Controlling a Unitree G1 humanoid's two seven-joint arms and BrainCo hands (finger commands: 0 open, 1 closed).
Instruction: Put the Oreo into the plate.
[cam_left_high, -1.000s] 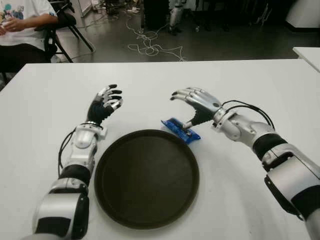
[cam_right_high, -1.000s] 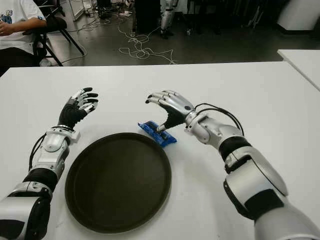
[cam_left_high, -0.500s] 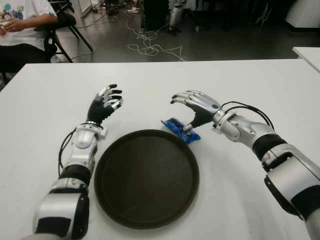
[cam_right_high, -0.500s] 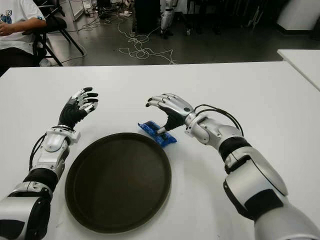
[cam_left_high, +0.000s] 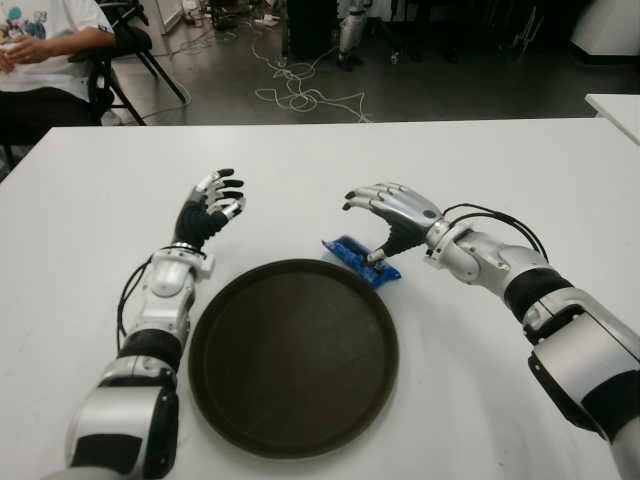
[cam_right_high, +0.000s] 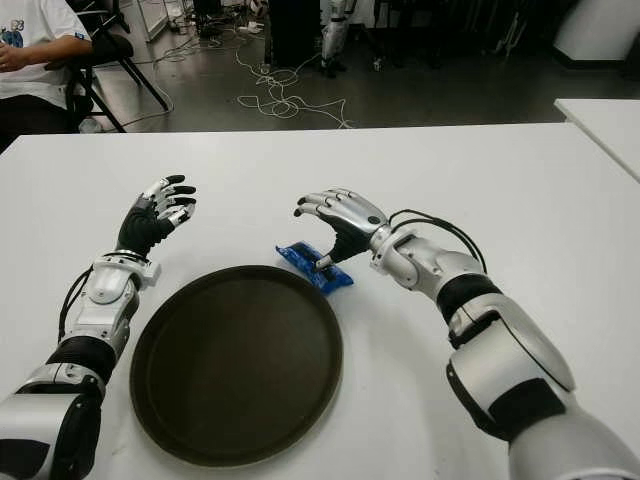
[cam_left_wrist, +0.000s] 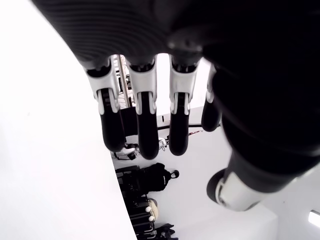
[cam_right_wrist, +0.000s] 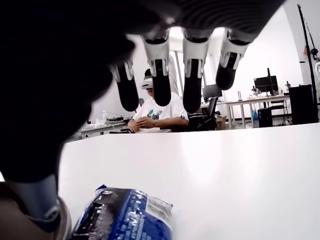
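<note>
A blue Oreo packet (cam_left_high: 358, 259) lies flat on the white table, just off the far right rim of the round dark brown plate (cam_left_high: 293, 355). My right hand (cam_left_high: 388, 218) hovers over the packet, fingers spread and open, and its thumb tip reaches down to the packet's right end. The right wrist view shows the packet (cam_right_wrist: 125, 220) below the palm, with the fingers (cam_right_wrist: 160, 80) held above it and nothing grasped. My left hand (cam_left_high: 210, 205) shows open beside the plate's far left edge, holding nothing.
The white table (cam_left_high: 480, 380) stretches wide around the plate. A seated person (cam_left_high: 40, 45) is beyond the far left corner. Cables (cam_left_high: 300, 95) lie on the floor behind. Another table's corner (cam_left_high: 615, 105) shows at the right.
My right hand has sunk slightly toward the Oreo packet. The packet, the plate and the left hand have not moved.
</note>
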